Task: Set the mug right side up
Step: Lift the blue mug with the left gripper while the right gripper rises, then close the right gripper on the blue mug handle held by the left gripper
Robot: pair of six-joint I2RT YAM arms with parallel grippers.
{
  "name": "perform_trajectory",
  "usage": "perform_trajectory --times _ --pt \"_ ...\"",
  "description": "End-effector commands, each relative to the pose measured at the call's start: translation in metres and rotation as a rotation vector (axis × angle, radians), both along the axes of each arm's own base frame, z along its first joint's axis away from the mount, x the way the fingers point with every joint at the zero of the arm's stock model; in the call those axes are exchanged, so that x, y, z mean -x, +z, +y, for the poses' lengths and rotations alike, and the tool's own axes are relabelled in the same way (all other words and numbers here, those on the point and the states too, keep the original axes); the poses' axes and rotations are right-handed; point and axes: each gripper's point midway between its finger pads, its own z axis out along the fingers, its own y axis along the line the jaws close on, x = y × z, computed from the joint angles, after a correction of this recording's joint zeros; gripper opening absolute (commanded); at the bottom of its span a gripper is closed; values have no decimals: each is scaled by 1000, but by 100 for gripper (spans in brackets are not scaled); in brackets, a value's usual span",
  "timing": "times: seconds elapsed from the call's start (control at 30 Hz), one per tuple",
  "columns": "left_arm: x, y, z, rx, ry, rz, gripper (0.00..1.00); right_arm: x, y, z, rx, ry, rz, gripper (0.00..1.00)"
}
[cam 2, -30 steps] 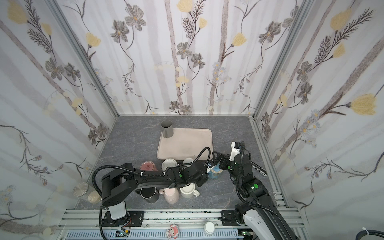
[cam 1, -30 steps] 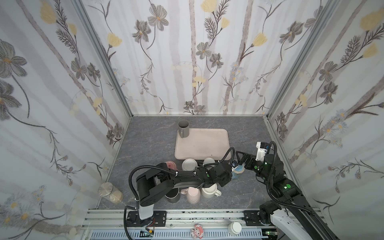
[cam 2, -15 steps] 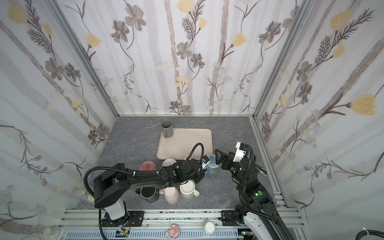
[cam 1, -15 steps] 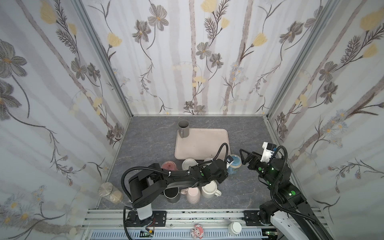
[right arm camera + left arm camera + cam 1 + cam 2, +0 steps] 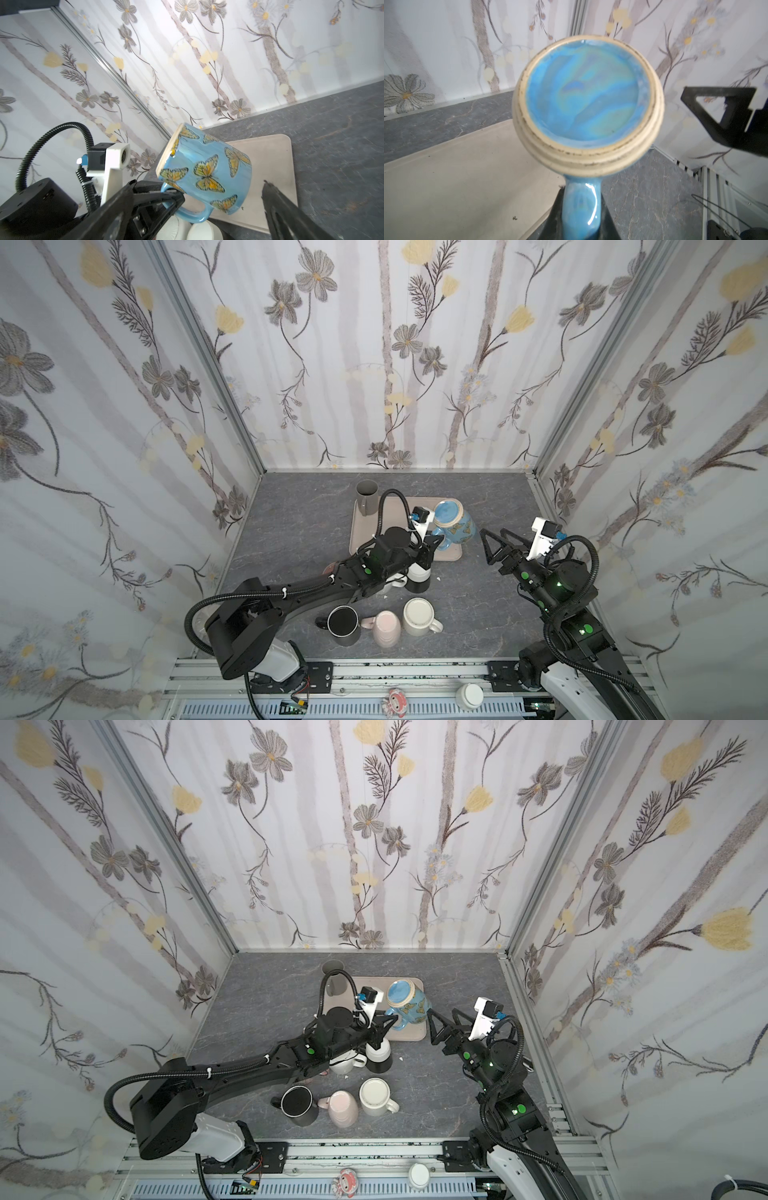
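1. In both top views the left pincer (image 5: 436,541) (image 5: 388,1021) is clamped on the handle of the mug (image 5: 455,522) (image 5: 409,1000). The mug hangs tilted above the right end of the tray (image 5: 363,539) (image 5: 411,1032), with its cream-ringed blue end up. The right pincer (image 5: 485,545) (image 5: 441,1019) stands wide just right of the mug, apart from it. The table (image 5: 490,497) (image 5: 270,1002) is bare behind and right of the tray. Cups (image 5: 417,616) (image 5: 376,1096) crowd the front.
2. In the left wrist view, dark fingers (image 5: 556,220) squeeze the blue handle from both sides. The mug (image 5: 583,99) overhangs the tray (image 5: 456,176) edge. One right finger (image 5: 741,135) sits off to the side without touching.
3. In the right wrist view, the mug (image 5: 207,166) tilts above a tray (image 5: 274,162) corner, with air under its lower end. The left pincer (image 5: 172,197) is shut on the handle. A right finger (image 5: 278,212) is near the mug's lower end, with a gap between. White cups (image 5: 203,228) lie below the handle.
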Motion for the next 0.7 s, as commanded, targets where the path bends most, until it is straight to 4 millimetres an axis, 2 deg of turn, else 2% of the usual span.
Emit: perform_trajectory --times 0.0,0.1,0.17,0.3,0.5,0.67 --pt "4 74 18 248 -33 -129 0 12 30 22 -79 155 -116 95" --pt "13 99 40 309 -39 -198 0 19 31 40 -140 285 -135 94" --pt "26 119 58 366 -53 -258 0 25 29 51 -187 370 -143 92" --pt "43 140 81 453 -59 -323 0 38 31 69 -233 510 -192 91" --pt "55 153 86 553 -124 -336 0 48 38 102 -232 639 -243 90" --pt "65 163 90 615 -160 -350 0 49 45 123 -247 707 -280 82"
